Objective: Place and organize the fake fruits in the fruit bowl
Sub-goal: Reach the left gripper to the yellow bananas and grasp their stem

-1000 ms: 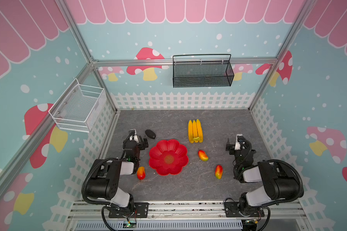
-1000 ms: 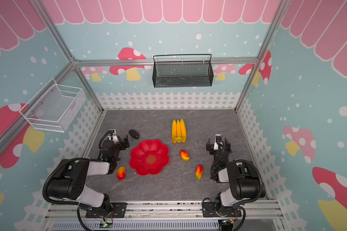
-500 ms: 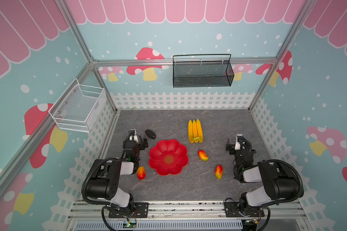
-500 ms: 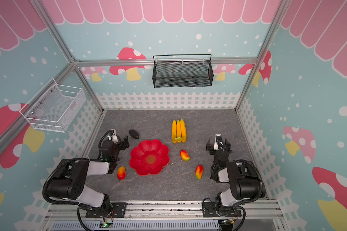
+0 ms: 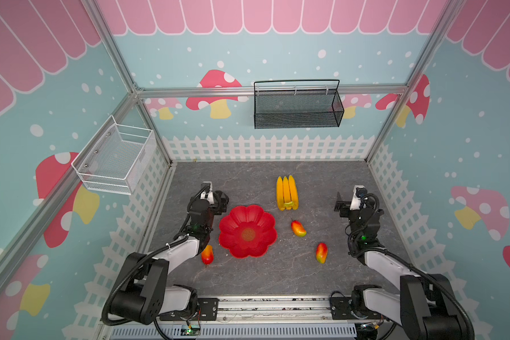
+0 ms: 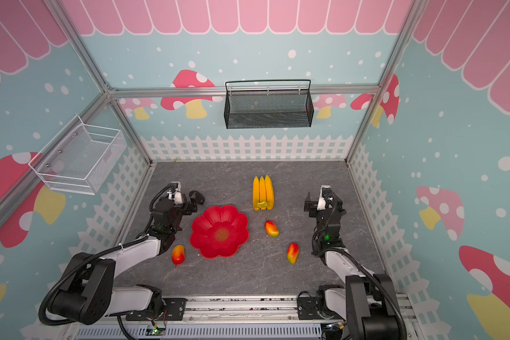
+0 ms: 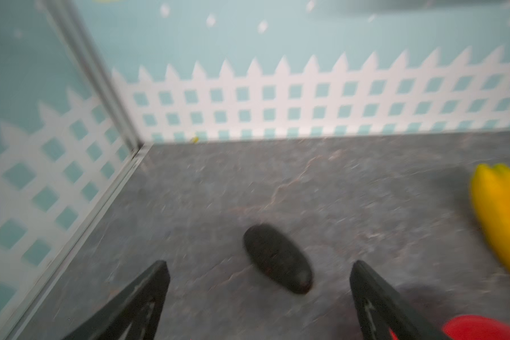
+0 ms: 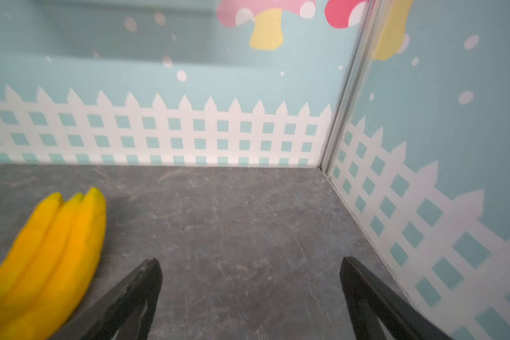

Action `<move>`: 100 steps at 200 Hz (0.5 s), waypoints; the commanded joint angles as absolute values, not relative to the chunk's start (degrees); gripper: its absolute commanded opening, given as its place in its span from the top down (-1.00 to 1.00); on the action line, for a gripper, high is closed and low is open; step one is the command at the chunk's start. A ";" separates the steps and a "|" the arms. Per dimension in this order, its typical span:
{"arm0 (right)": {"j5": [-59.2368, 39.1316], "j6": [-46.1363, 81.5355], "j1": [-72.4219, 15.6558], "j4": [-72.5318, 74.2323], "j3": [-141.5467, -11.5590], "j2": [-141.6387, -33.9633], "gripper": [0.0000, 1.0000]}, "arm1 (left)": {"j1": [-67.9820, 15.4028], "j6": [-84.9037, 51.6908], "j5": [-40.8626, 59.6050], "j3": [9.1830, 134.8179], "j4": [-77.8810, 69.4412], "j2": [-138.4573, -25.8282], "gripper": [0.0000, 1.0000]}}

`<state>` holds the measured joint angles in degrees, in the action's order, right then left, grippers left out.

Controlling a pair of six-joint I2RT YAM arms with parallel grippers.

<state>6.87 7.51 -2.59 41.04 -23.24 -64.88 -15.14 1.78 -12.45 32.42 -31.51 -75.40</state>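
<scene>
The red flower-shaped fruit bowl (image 5: pixel 236 217) (image 6: pixel 209 219) lies empty on the grey floor, left of centre. Behind it to the right lies the banana bunch (image 5: pixel 287 192) (image 6: pixel 263 192) (image 8: pixel 47 259). Three mangoes lie loose: one right of the bowl (image 5: pixel 298 229), one nearer the front (image 5: pixel 321 252), one at the bowl's front left (image 5: pixel 207 254). The dark avocado (image 6: pixel 197 196) (image 7: pixel 277 259) lies behind the bowl's left side. My left gripper (image 5: pixel 218 203) (image 7: pixel 258 262) is open, with the avocado just ahead between its fingertips. My right gripper (image 5: pixel 340 203) (image 8: pixel 250 259) is open over bare floor, right of the bananas.
A black mesh basket (image 5: pixel 298 112) hangs on the back wall and a white wire basket (image 5: pixel 115 159) on the left wall. White fence-print walls close in the floor on three sides. The arms' mounting rail (image 5: pixel 262 307) runs along the front.
My left gripper has moved right, up to the avocado, and now hides it in one top view. The right arm has risen, and all the fruits have not moved.
</scene>
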 commanded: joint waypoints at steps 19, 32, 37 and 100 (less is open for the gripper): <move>-11.79 18.82 -4.86 8.05 -28.58 -59.11 -0.96 | -28.12 6.73 8.38 50.67 -16.25 -83.59 -0.75; -18.63 22.67 -5.62 5.66 -28.65 -57.39 -0.96 | -31.67 9.04 13.38 55.49 -15.71 -89.61 -0.68; -21.23 24.16 -5.90 5.27 -28.52 -56.70 -0.96 | -32.74 9.72 14.93 57.51 -15.31 -91.84 -0.63; -29.25 33.14 -10.90 4.09 -22.98 -44.91 -0.96 | -37.99 11.96 22.11 70.70 -15.18 -109.06 -0.34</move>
<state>-26.11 28.91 -10.46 7.27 -25.06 -48.84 -37.58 9.89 17.61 67.55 -16.62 -106.91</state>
